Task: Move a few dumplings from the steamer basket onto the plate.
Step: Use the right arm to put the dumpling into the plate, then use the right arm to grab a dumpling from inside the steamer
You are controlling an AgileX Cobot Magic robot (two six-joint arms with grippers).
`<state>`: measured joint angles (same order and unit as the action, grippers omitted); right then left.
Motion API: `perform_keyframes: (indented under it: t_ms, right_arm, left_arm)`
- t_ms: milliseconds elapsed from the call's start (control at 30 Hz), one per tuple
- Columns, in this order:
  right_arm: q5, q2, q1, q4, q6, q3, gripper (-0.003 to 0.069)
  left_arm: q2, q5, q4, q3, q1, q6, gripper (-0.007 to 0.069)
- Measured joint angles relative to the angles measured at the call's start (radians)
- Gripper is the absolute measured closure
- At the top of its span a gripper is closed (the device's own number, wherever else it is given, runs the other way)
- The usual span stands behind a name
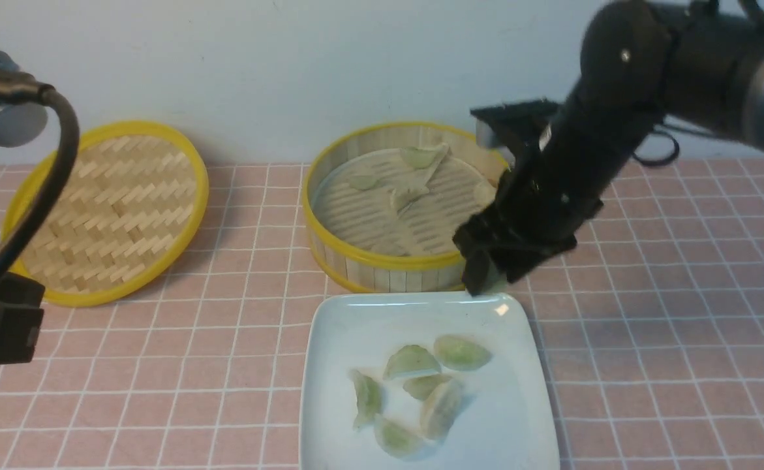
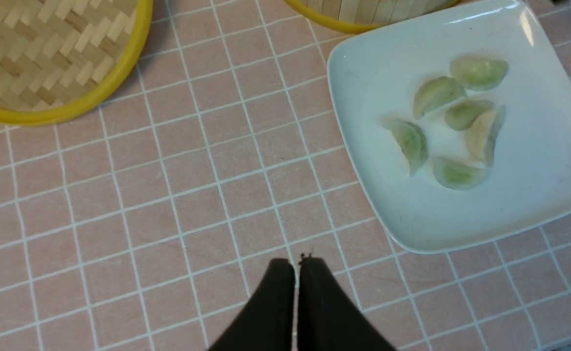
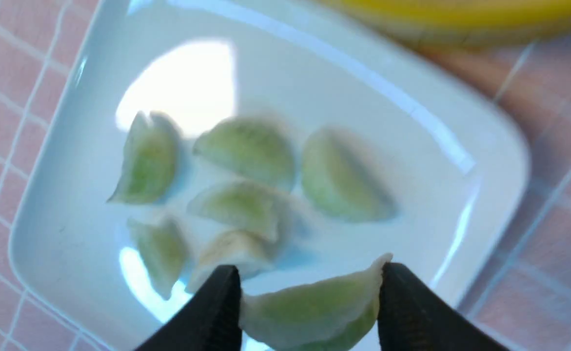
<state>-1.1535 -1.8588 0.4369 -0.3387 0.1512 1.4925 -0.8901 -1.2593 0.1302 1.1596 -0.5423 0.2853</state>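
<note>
Carrying: right gripper [image 3: 309, 279] is pinching a dumpling [image 3: 309, 309] over the plate [image 3: 412, 146].
Next: probably lowering, releasing gently.
Left gripper [image 2: 297, 265]: idling, clenched.

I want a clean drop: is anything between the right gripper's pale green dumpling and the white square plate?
Nothing visible. The right gripper holds the pale green crescent dumpling above the white glossy square plate, near its far edge; six other dumplings lie clustered nearer its middle, bare plate around them.
</note>
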Motion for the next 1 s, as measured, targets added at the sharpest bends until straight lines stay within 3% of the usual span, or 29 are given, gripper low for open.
perform_keyframes:
  t_ms: [100, 300, 600, 767, 1000]
  right_arm:
    - [0.084, 0.010, 0.000, -0.015, 0.001, -0.093, 0.0328]
    - [-0.005, -0.016, 0.014, -0.016, -0.001, -0.111, 0.0328]
    - [-0.020, -0.036, 0.063, 0.057, -0.001, -0.080, 0.0139]
    - [-0.001, -0.054, 0.059, 0.172, 0.001, 0.089, 0.0091]
    - [-0.041, -0.274, -0.014, 0.246, 0.048, 0.576, 0.0087]
  left_arm:
    - [-0.017, 0.000, 0.000, 0.000, 0.000, -0.003, 0.0631]
    - [-0.052, 0.000, 0.000, 0.000, 0.000, -0.004, 0.0631]
    - [-0.079, 0.001, -0.002, 0.000, 0.000, -0.006, 0.0631]
    - [-0.079, 0.001, -0.003, 0.000, 0.000, -0.006, 0.0631]
    - [-0.079, 0.001, -0.004, 0.000, 0.000, -0.006, 0.0631]
